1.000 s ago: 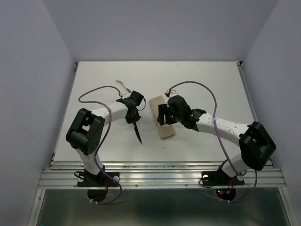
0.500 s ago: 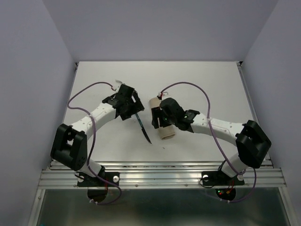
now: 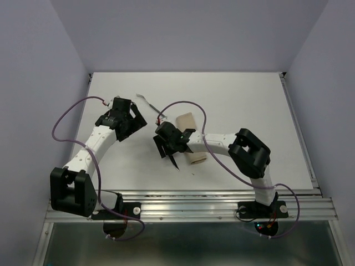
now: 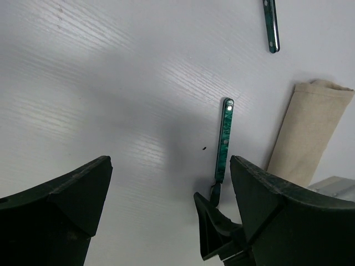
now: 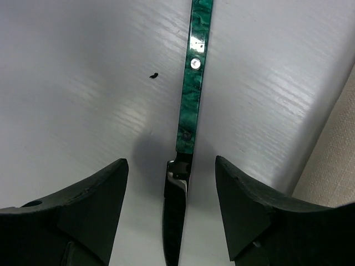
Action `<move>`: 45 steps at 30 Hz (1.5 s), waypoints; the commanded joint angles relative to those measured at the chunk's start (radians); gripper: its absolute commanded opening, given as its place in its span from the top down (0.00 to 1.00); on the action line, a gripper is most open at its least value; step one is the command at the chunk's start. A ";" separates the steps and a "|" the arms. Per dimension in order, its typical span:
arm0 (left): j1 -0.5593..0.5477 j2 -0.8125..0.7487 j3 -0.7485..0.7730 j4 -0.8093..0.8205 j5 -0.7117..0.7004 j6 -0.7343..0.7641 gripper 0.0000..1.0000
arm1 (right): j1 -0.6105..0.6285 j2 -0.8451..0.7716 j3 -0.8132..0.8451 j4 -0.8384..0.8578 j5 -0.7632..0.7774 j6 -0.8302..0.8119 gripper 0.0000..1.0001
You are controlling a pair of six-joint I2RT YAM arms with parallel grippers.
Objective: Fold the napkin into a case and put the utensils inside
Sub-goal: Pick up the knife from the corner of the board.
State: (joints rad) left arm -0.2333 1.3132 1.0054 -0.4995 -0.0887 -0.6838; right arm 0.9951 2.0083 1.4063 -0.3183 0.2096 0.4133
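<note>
While agape and empty, right hand astride green-handled knife beside napkin.

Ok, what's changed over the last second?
The left gripper released the green-handled, dark-bladed knife beside the folded beige cloth case and drew back left. The right gripper swung off the case to straddle the knife, jaws open. The case stayed put.

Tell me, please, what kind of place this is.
Probably a robotics lab test cell: a white table boxed in by plain lavender walls, a left arm and right arm bolted to a metal rail, with a folded napkin and cutlery as props.
</note>
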 commanded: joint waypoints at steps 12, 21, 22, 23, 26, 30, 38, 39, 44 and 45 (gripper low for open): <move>0.023 -0.032 -0.022 -0.020 -0.010 0.061 0.01 | -0.003 0.181 0.180 -0.054 0.085 -0.008 0.66; 0.023 -0.005 -0.002 0.044 0.072 0.110 0.01 | -0.003 0.112 0.201 -0.048 0.088 -0.031 0.99; 0.023 0.007 0.008 0.049 0.082 0.119 0.01 | -0.003 0.074 0.195 -0.042 0.086 -0.033 0.99; 0.023 0.033 0.022 0.053 0.119 0.124 0.01 | -0.003 0.052 0.189 -0.042 0.085 -0.033 0.99; 0.023 0.078 0.087 0.078 0.181 0.141 0.01 | -0.030 -0.043 0.151 -0.036 0.071 -0.018 0.99; 0.023 0.124 0.177 0.137 0.270 0.152 0.01 | -0.082 -0.183 0.062 -0.018 0.053 -0.002 0.99; -0.017 0.357 0.381 0.179 0.429 0.173 0.09 | -0.177 -0.417 -0.125 -0.045 0.016 0.033 0.99; -0.029 0.380 0.431 0.179 0.446 0.181 0.09 | -0.187 -0.449 -0.162 -0.063 0.011 0.039 0.99; -0.090 0.581 0.634 0.170 0.487 0.202 0.11 | -0.210 -0.510 -0.251 -0.102 -0.022 0.056 0.99; -0.095 0.609 0.665 0.170 0.500 0.210 0.11 | -0.210 -0.514 -0.262 -0.110 -0.026 0.059 0.99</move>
State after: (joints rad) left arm -0.2996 1.8412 1.5299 -0.3420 0.3321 -0.5220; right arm 0.7818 1.5349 1.1812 -0.3904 0.2245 0.4492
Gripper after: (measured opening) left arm 0.897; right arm 0.162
